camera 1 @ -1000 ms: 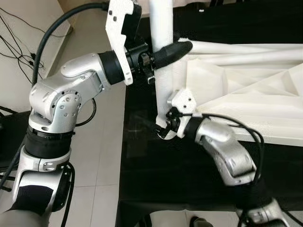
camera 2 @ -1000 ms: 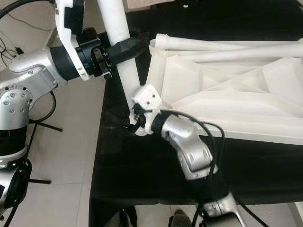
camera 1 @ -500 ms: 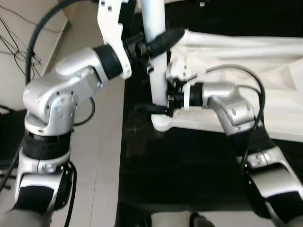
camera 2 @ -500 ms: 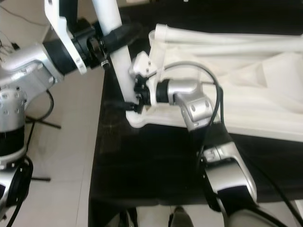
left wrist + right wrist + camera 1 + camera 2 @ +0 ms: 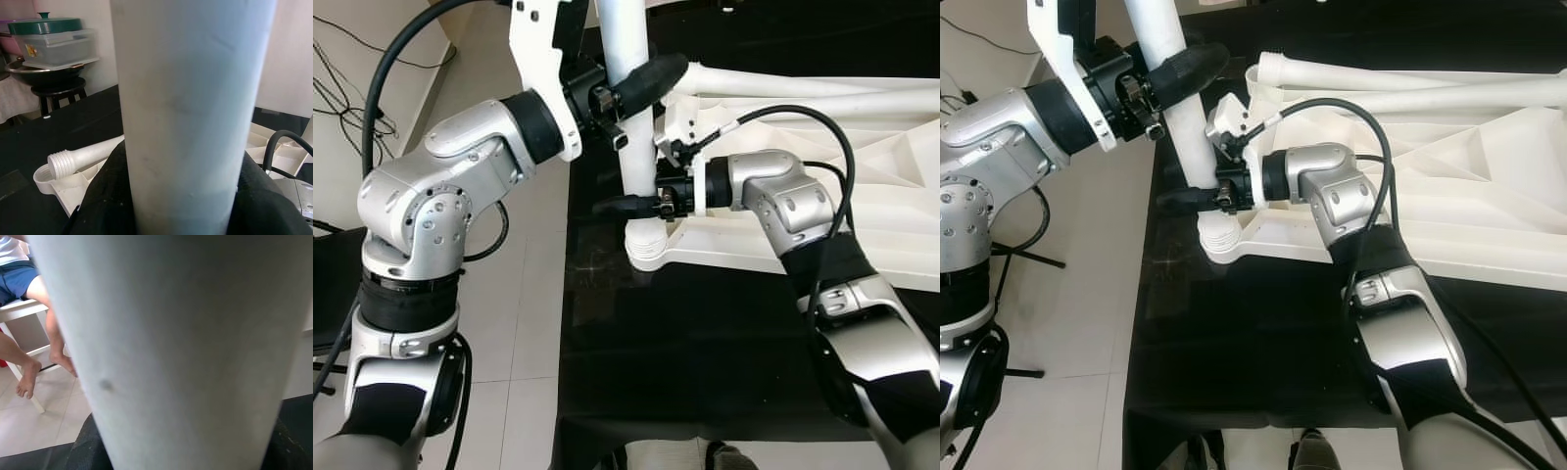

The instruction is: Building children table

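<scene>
Right end effector clenched low on the white table leg, just above the corner socket of the upturned tabletop on the black surface. Left end effector gripped the leg higher up. Looked like light, stiff, smooth plastic, likely slippery; two spaced grips suited it.

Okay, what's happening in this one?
The robot is fitting a white plastic table leg upright into the corner socket of an upside-down white plastic tabletop on a black table. The left claw grips the leg higher up; the right claw grips it just above the socket.
</scene>
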`<state>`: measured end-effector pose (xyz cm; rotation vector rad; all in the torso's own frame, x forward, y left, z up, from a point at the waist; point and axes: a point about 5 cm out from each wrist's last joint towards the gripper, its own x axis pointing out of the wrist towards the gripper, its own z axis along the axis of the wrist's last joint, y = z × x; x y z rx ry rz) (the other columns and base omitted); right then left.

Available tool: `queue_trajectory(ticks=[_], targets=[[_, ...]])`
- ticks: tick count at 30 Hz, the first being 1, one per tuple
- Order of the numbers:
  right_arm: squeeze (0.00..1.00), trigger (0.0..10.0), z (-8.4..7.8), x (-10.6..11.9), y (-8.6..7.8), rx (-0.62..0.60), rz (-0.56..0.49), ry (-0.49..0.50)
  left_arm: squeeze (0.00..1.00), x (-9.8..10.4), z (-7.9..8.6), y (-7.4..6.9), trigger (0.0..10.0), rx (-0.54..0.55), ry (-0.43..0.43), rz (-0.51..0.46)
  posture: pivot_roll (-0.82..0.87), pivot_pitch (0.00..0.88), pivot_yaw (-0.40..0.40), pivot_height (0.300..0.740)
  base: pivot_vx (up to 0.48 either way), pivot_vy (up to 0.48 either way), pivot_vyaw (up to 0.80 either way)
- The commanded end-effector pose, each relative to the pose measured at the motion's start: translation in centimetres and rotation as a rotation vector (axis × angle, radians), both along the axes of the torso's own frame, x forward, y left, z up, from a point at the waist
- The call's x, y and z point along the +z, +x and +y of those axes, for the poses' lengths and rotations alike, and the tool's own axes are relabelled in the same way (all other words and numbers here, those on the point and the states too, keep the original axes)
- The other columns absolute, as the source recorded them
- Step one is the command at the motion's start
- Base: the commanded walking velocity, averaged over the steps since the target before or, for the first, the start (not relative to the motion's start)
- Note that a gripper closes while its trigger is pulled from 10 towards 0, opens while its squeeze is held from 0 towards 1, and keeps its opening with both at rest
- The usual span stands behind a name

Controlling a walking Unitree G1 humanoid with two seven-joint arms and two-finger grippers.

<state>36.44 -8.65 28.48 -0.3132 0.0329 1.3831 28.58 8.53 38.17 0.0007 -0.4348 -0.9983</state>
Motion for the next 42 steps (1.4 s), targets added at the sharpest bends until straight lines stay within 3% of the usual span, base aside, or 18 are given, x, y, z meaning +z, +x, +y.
queue_trajectory(ticks=[1, 3, 4, 8, 9, 10, 11, 12, 13, 14, 15, 21, 31, 32, 42], targets=[[0.00, 0.0, 2.1, -0.9, -0.2, 0.025, 0.028, -0.047, 0.72, -0.8, -2.1, -0.9, 4.1, -0.106, 0.053, 0.007, -0.02, 0.277, 0.143, 0.740, 0.000, 0.000, 0.00], [0.00, 0.0, 2.1, -0.9, -0.2, 0.018, 0.027, -0.041, 0.72, -0.8, -2.0, -0.8, 4.1, -0.097, 0.045, 0.010, -0.02, 0.277, 0.143, 0.740, 0.000, 0.000, 0.00], [0.00, 0.0, 2.0, -1.0, -0.4, 0.004, 0.021, -0.029, 1.00, -0.8, -2.0, -0.7, 10.0, -0.094, 0.035, 0.024, -0.02, 0.279, 0.144, 0.740, 0.000, 0.000, 0.00], [0.00, 0.0, 1.8, -1.2, -0.6, -0.016, 0.002, -0.025, 1.00, -0.8, -2.0, -0.8, 10.0, -0.097, 0.030, 0.031, -0.02, 0.279, 0.142, 0.740, 0.000, 0.000, 0.00], [0.00, 0.0, 1.9, -2.6, -0.3, -0.249, -0.030, -0.012, 0.00, -0.7, -1.9, -0.8, 10.0, -0.097, 0.027, 0.037, 0.00, 0.279, 0.126, 0.740, 0.000, 0.000, 0.00], [0.00, 0.0, 1.9, -2.6, -0.3, -0.249, -0.030, -0.012, 0.00, -0.7, -1.9, -0.8, 10.0, -0.097, 0.027, 0.037, 0.00, 0.279, 0.126, 0.740, 0.000, 0.000, 0.00], [0.00, 0.0, 1.3, -5.0, -0.9, -0.552, -0.063, -0.024, 0.00, -0.7, -1.8, -0.9, 10.0, -0.100, 0.021, 0.047, 0.01, 0.276, 0.116, 0.740, 0.000, 0.000, 0.00], [0.00, 0.0, 1.3, -5.0, -0.9, -0.552, -0.063, -0.024, 0.00, -0.7, -1.8, -0.9, 10.0, -0.100, 0.021, 0.047, 0.01, 0.276, 0.116, 0.740, 0.000, 0.000, 0.00], [0.00, 0.0, 1.2, -6.5, -2.0, -0.736, -0.052, 0.009, 0.00, -0.6, -1.6, -0.9, 10.0, -0.097, 0.026, 0.050, 0.02, 0.280, 0.119, 0.740, 0.000, 0.000, 0.00], [0.00, 0.0, 1.0, -7.4, -2.8, -0.842, -0.032, 0.032, 0.00, -0.5, -1.5, -0.9, 10.0, -0.094, 0.030, 0.052, 0.02, 0.280, 0.119, 0.740, 0.000, 0.000, 0.00], [0.00, 0.0, 1.2, -7.6, -3.2, -0.873, -0.018, 0.055, 0.00, -0.5, -1.5, -0.9, 10.0, -0.092, 0.036, 0.053, 0.01, 0.272, 0.126, 0.740, 0.000, 0.000, 0.00], [0.00, 0.0, 2.5, -7.3, -3.1, -0.874, -0.015, 0.106, 0.00, -0.3, -2.2, -1.4, 10.0, -0.091, 0.050, 0.045, 0.01, 0.263, 0.128, 0.740, 0.000, 0.000, 0.00], [0.00, 0.0, 2.8, -7.2, -4.0, -0.917, -0.005, 0.111, 0.00, 0.4, -2.6, -1.8, 10.0, -0.084, 0.044, 0.034, 0.00, 0.254, 0.127, 0.740, 0.000, 0.000, 0.00], [0.00, 0.0, 2.7, -7.1, -4.1, -0.925, -0.007, 0.117, 0.00, 0.5, -2.6, -1.9, 0.0, -0.089, 0.049, 0.034, 0.00, 0.253, 0.127, 0.740, 0.000, 0.000, 0.00], [0.00, 0.0, 2.8, -6.5, -4.2, -0.920, -0.023, 0.131, 0.00, 0.6, -2.7, -2.1, 0.0, -0.094, 0.064, 0.037, -0.01, 0.258, 0.125, 0.740, 0.000, 0.000, 0.00]])
